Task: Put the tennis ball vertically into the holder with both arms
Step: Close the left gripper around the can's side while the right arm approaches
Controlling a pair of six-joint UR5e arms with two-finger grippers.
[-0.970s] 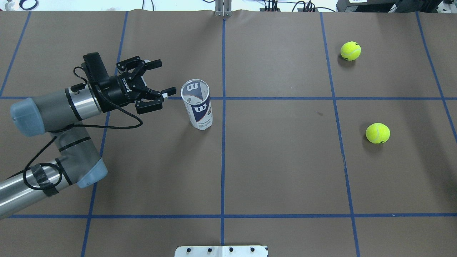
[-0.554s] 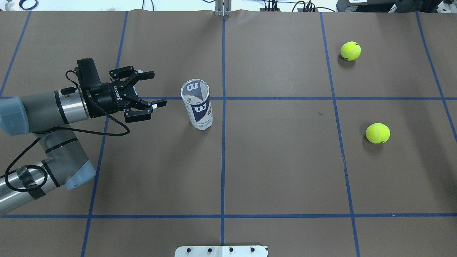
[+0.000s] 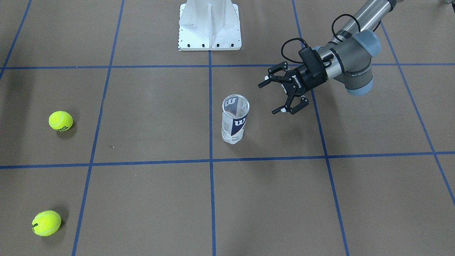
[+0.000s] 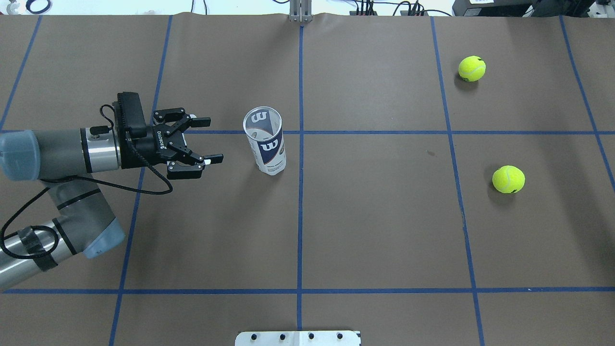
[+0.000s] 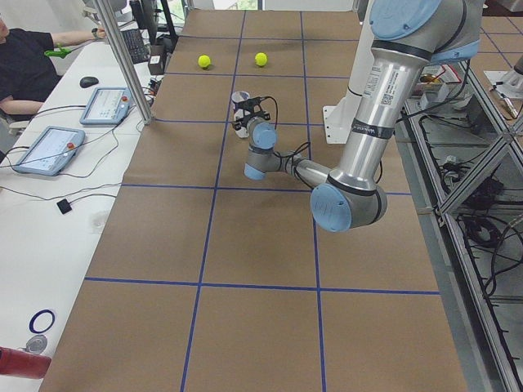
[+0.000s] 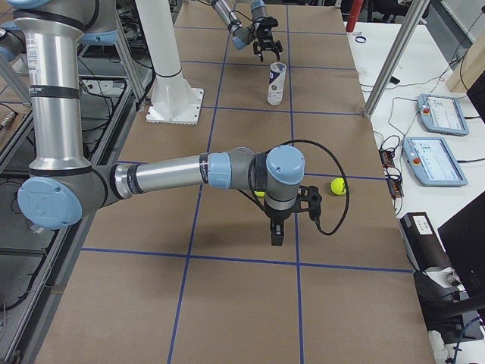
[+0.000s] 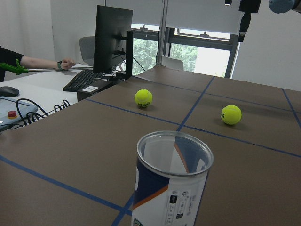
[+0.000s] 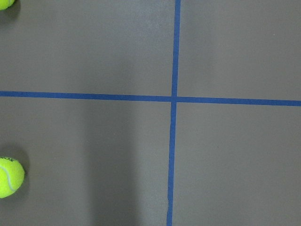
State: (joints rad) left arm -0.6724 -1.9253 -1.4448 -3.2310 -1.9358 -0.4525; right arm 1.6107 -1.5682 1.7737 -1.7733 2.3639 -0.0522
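My left claw (image 4: pixel 216 138) is open, the upright tube (image 4: pixel 266 144) just ahead of it; my right claw is open too.

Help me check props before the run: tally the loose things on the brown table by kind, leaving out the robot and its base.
Tennis balls: 2
Clear holder tube: 1
Total: 3

table (image 4: pixel 384 240): brown, blue grid | holder (image 4: pixel 267 146) upright near centre | two tennis balls (image 4: pixel 472 68) (image 4: pixel 508 179) | white pedestal base (image 3: pixel 209 26)
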